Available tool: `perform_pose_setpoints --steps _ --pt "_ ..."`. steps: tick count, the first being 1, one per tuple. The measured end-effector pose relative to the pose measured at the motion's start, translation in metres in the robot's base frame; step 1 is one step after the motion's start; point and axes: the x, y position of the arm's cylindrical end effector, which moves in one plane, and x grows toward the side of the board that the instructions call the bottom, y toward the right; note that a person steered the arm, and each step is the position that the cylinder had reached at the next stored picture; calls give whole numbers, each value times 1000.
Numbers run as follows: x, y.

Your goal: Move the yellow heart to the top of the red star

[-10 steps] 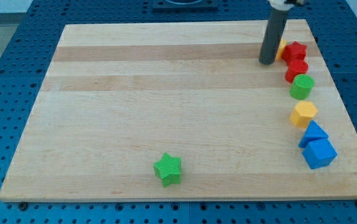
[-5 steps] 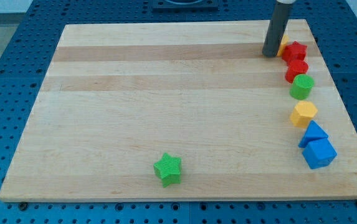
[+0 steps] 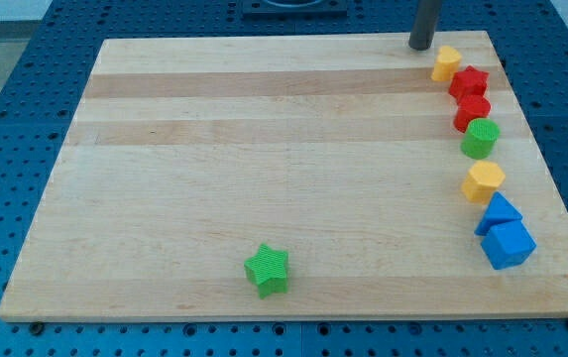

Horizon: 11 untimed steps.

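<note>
my tip at 10 o'clock of yellow heart, apart | no jaws, nothing grasped | risk: a push toward 4 o'clock shoves heart into red star

- bench: pale wood, visible grain bands, smooth matt finish
- surround: blue perforated panel, looks like metal or plastic
- green star, red star, yellow heart: matt plastic, finely ridged
- my tip: dark matt rod

My tip near yellow heart, apart.
</note>
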Motion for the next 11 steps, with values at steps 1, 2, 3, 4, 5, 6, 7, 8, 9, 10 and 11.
perform_pose_setpoints --steps 1,2,3,4,5,6,7,8,9,10,11 --pt "-2 9" --pt "32 9" --pt "49 9" --pt "49 3" --pt "61 -14" --pt "98 -14" --pt "109 -13" --pt "87 0" --pt "68 16" --pt "68 18" --pt "68 18"
